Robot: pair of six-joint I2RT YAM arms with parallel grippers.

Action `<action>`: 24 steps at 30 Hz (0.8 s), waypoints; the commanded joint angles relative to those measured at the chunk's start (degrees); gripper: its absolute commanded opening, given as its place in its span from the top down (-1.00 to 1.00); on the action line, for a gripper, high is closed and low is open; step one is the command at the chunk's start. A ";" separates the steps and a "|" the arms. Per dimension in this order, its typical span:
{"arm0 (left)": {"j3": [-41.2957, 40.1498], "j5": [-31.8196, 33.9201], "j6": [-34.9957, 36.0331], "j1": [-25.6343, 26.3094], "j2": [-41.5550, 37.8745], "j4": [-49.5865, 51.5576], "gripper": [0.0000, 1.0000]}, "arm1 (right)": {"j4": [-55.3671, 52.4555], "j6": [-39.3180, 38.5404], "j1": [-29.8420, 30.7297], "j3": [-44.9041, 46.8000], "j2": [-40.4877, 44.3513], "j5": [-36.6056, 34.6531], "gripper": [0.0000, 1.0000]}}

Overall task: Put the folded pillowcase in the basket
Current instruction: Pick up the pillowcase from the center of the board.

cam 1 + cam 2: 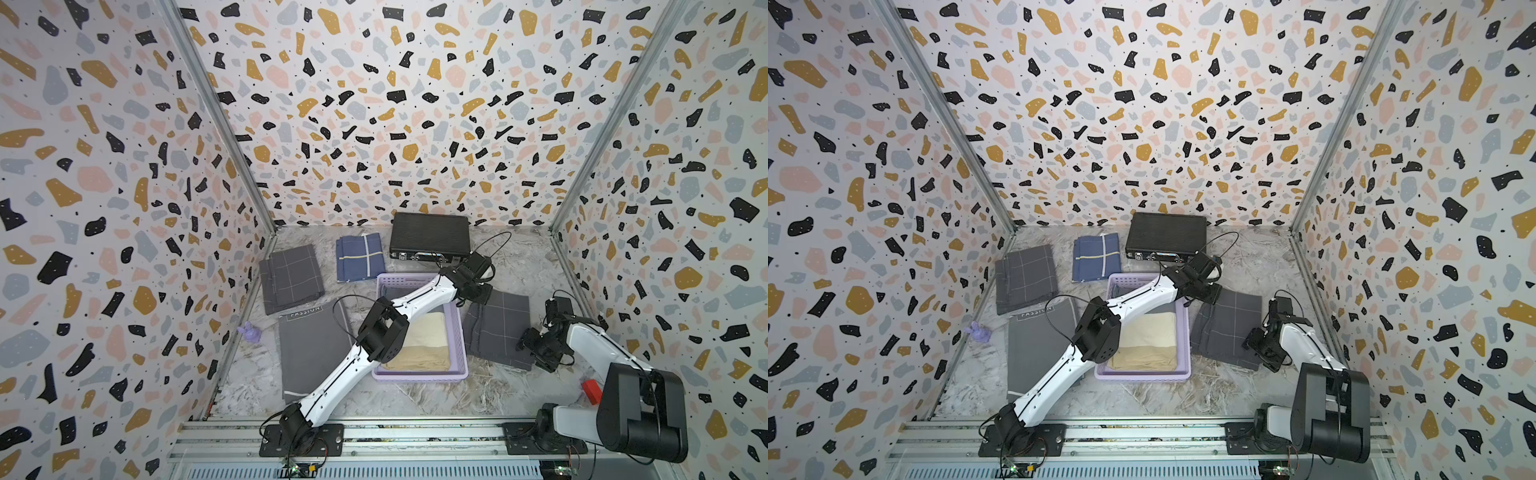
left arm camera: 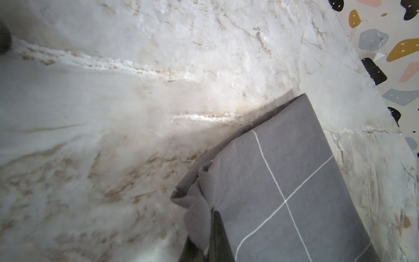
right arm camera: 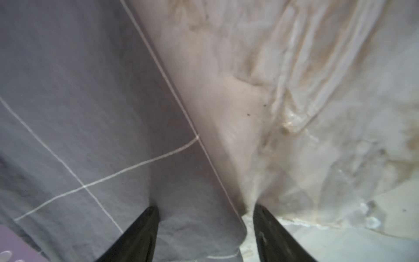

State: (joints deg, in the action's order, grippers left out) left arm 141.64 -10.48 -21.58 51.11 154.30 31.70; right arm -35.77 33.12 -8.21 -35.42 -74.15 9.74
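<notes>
Our left tool (image 1: pixel 473 293) is closed at the far left corner of the grey pillowcase (image 1: pixel 498 328), apparently pinching it. Our right tool (image 3: pixel 205 207) stands open astride its near right corner. We judge the lift barely begun: the pillowcase lies on the table (image 1: pixel 415 403) just right of the basket (image 1: pixel 419 376), which holds cream cloth (image 1: pixel 428 336). The left tool's tips are hidden from us.

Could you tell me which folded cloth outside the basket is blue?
The blue cloth with a yellow stripe, beside the black case; the others are grey.
</notes>
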 commanded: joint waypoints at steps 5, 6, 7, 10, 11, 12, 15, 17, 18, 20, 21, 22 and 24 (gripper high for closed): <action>-0.15 -2.71 -1.03 0.18 0.21 -0.55 1.00 | 1.32 2.42 0.03 2.55 3.67 6.83 0.90; -0.68 -3.32 -1.55 0.16 -0.30 -0.75 1.00 | 1.14 2.47 0.03 2.34 4.78 7.57 1.00; -1.29 -4.14 -2.29 0.16 -0.93 -1.08 1.00 | 0.76 2.48 0.03 2.07 6.08 8.21 1.00; -2.87 -6.78 -3.78 0.72 -3.39 -1.25 1.00 | -1.82 1.88 0.03 0.31 9.80 8.52 1.00; -4.82 -6.61 -4.14 0.74 -5.36 -1.53 1.00 | -2.82 1.68 0.03 -0.52 11.60 8.40 1.00; -6.34 -6.89 -4.33 0.87 -7.12 -1.91 1.00 | -3.49 1.63 0.03 -1.21 12.79 8.60 1.00; -10.10 -7.52 -4.33 1.05 -12.43 -2.44 1.00 | -5.11 2.97 0.36 -3.65 16.86 10.05 1.00; -11.92 -7.36 -3.74 1.44 -15.96 -2.44 1.00 | -5.16 4.77 1.46 -5.32 18.81 10.20 1.00; -12.51 -7.19 -3.28 1.65 -17.38 -2.44 1.00 | -4.96 5.71 2.29 -5.91 19.47 10.29 1.00; -14.19 -6.45 -2.70 2.10 -20.67 -2.35 1.00 | -4.50 7.88 4.79 -7.53 20.69 10.43 1.00; -14.93 -6.35 -2.59 2.13 -22.02 -2.28 1.00 | -4.67 8.82 6.14 -8.41 21.28 9.57 1.00; -15.92 -6.15 -2.58 2.19 -23.55 -2.26 1.00 | -4.78 9.67 7.70 -9.72 21.94 8.55 1.00; -17.48 -6.06 -2.07 2.20 -25.99 -2.13 1.00 | -6.13 10.37 10.24 -12.58 22.96 6.07 1.00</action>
State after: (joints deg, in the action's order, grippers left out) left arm 125.80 -15.88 -24.82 53.04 132.09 30.48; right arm -39.90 40.49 -0.45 -43.44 -53.15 18.37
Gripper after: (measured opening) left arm 0.050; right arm 0.081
